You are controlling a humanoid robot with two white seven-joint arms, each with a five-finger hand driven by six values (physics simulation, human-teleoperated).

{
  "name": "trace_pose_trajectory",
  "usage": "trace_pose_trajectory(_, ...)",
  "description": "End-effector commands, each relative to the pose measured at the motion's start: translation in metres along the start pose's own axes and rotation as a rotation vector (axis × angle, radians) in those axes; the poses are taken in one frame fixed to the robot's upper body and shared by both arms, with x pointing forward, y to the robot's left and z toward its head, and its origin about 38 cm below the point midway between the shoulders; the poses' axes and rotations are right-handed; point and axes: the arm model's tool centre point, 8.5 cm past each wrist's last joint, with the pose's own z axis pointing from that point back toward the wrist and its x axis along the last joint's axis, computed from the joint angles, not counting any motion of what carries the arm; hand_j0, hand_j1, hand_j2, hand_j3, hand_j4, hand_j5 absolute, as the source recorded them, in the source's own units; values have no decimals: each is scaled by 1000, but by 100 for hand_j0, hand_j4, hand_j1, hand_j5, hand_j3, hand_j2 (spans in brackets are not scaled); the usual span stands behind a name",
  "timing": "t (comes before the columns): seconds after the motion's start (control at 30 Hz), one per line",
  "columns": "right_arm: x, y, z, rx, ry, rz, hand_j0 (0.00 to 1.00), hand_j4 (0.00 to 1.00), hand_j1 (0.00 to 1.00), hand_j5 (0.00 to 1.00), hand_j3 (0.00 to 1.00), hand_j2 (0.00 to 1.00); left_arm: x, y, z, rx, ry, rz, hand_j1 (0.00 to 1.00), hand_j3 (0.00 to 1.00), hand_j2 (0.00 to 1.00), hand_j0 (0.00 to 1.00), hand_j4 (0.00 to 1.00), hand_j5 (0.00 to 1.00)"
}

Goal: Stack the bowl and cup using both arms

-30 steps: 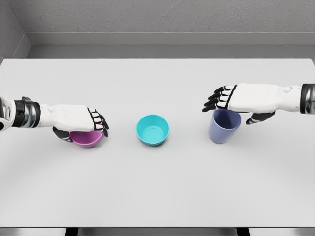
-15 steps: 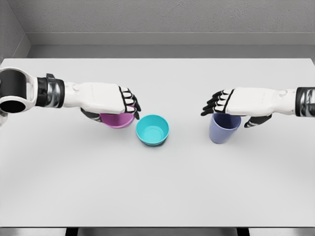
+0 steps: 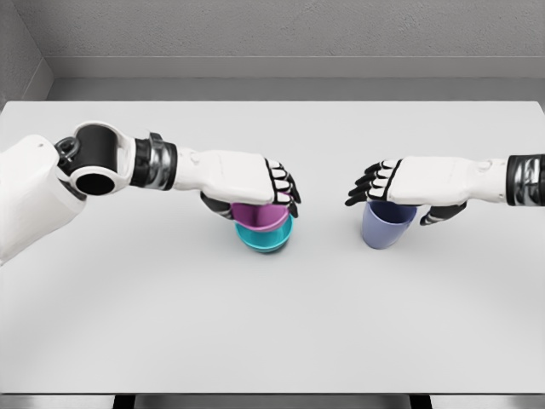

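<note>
My left hand (image 3: 255,199) is shut on a magenta bowl (image 3: 260,218), gripping it from above by the rim. The magenta bowl sits in the mouth of a teal bowl (image 3: 266,241) at the table's middle; I cannot tell whether it rests fully inside or hovers just above. A lilac-blue cup (image 3: 387,228) stands upright to the right. My right hand (image 3: 398,198) lies over the cup's rim, with its fingers (image 3: 368,182) stretched past the cup to the left and the thumb beside it on the right. The hand hides only the back part of the cup's opening.
The white table (image 3: 272,324) spans the whole view, with a grey wall behind its far edge. My left forearm and elbow reach across the table's left half.
My left hand has lifted the magenta bowl from the left side and carried it right, onto the teal bowl. The right hand has sunk slightly over the cup, which has not moved.
</note>
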Motion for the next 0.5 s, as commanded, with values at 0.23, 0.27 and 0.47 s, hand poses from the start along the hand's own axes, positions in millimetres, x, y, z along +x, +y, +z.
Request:
trace_pose_trajectory(0.23,-1,1,-1,10,8,10,100,100,100,100,100,100,3,-9,-7,-14,-13,21,75,75,75,75,75,75)
trace_pose_trajectory(0.27,-1,1,-1,10,8,10,100,100,100,100,100,100,3,-9,-7,-14,-13,21,76,76,76,76,76,76)
trace_pose_trajectory(0.47,3,4,-9,17,-13,6,100,100,100,100,100,100,3,-9,-8,-13,-16,24,86,86,86,86,86,86)
